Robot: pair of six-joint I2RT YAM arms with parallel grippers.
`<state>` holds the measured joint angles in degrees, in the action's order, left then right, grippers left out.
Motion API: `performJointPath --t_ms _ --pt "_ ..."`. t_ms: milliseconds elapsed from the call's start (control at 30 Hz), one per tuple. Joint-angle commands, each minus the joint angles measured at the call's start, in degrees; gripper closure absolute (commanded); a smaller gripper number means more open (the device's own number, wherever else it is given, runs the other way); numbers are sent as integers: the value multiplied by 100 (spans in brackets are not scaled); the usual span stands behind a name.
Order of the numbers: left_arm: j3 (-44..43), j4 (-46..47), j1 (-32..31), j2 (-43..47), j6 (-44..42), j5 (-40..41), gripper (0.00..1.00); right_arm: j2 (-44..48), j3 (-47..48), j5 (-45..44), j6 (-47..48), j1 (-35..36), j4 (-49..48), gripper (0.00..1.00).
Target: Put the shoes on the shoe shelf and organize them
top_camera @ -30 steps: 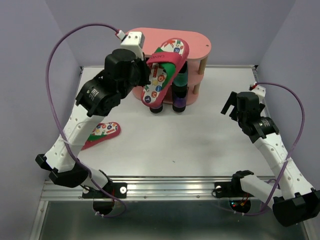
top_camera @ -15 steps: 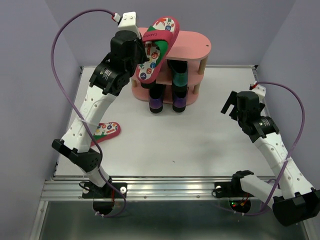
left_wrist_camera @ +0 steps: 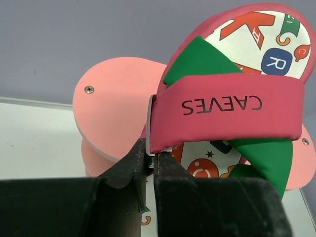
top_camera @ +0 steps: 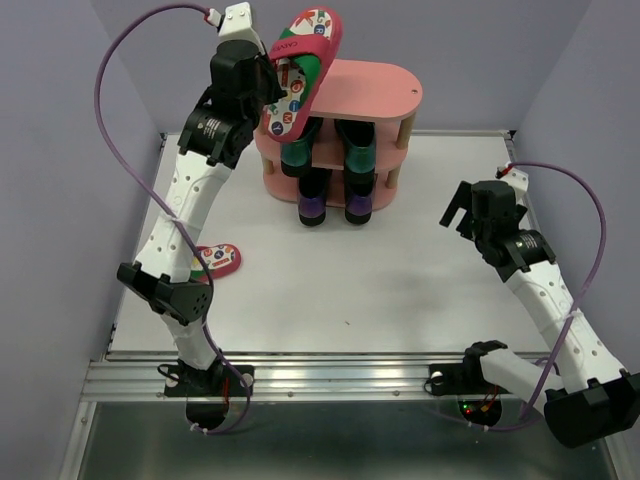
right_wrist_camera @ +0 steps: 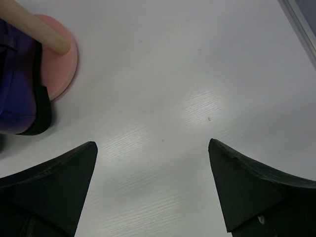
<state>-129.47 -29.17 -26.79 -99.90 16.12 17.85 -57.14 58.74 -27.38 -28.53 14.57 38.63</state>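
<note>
My left gripper (top_camera: 272,72) is shut on the strap edge of a red flip-flop (top_camera: 299,68), holding it tilted above the left end of the pink shoe shelf (top_camera: 375,88). In the left wrist view the gripper (left_wrist_camera: 151,159) pinches the red strap of that flip-flop (left_wrist_camera: 227,111) over the shelf's top board (left_wrist_camera: 116,106). Green loafers (top_camera: 358,150) and purple loafers (top_camera: 358,205) stand on the lower tiers. The second red flip-flop (top_camera: 215,262) lies on the table at the left, partly hidden by my left arm. My right gripper (top_camera: 460,212) is open and empty, right of the shelf.
The right wrist view shows my open right gripper (right_wrist_camera: 153,153) above bare white table, with a purple loafer (right_wrist_camera: 19,98) and the shelf's bottom board (right_wrist_camera: 61,59) at its left. Purple walls enclose the table on three sides.
My left arm has carried the red flip-flop back, from in front of the shelf to above its top board. The right arm has not moved.
</note>
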Motion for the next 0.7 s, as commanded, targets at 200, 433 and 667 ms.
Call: performJointPath --t_ms 200,433,667 --pt "-526 913 191 -249 559 -211 100 28 296 -5 -82 -51 -119 0" --pt "-562 913 253 -416 656 -299 100 37 243 -22 -91 -51 -128 0" --pt "-544 887 305 -496 805 -352 100 37 234 -31 -117 -51 -119 0"
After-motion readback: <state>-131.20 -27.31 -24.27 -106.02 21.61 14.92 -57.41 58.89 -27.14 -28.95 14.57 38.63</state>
